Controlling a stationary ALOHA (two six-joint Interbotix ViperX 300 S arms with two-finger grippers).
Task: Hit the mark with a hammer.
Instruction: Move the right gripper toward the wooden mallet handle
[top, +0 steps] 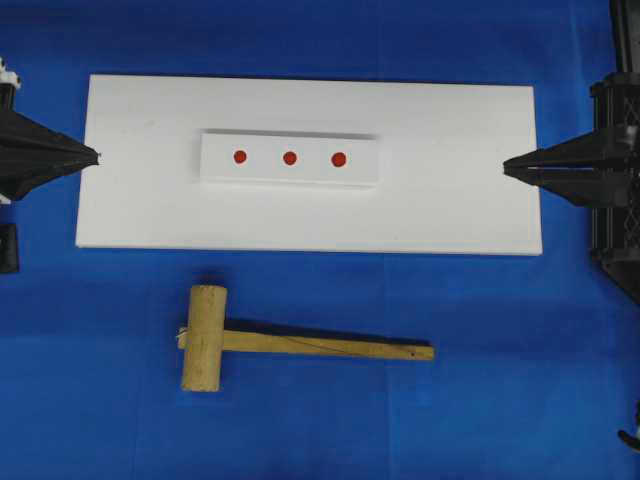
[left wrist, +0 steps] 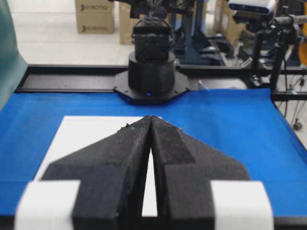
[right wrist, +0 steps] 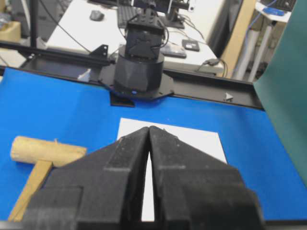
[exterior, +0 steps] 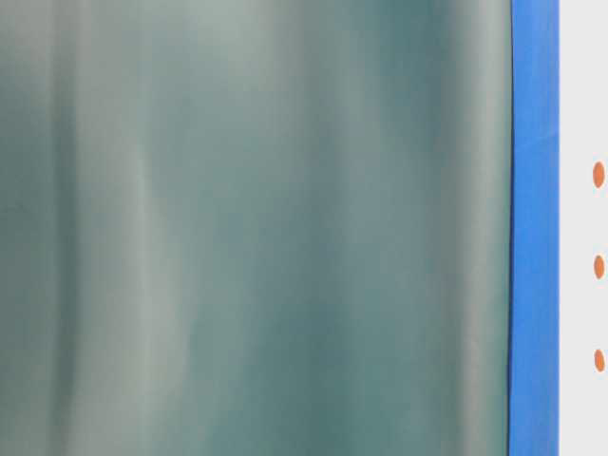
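Note:
The mark is the middle one of three red dots on a white block that sits on a white board. It also shows at the right edge of the table-level view. The wooden hammer lies on the blue cloth in front of the board, head to the left, handle pointing right. It also shows in the right wrist view. My left gripper is shut and empty at the board's left edge, also seen from its wrist camera. My right gripper is shut and empty at the board's right edge, also seen from its wrist camera.
Blue cloth covers the table around the board. A green sheet fills most of the table-level view. The opposite arm's base stands at the far end in each wrist view, the right arm's base and the left arm's base.

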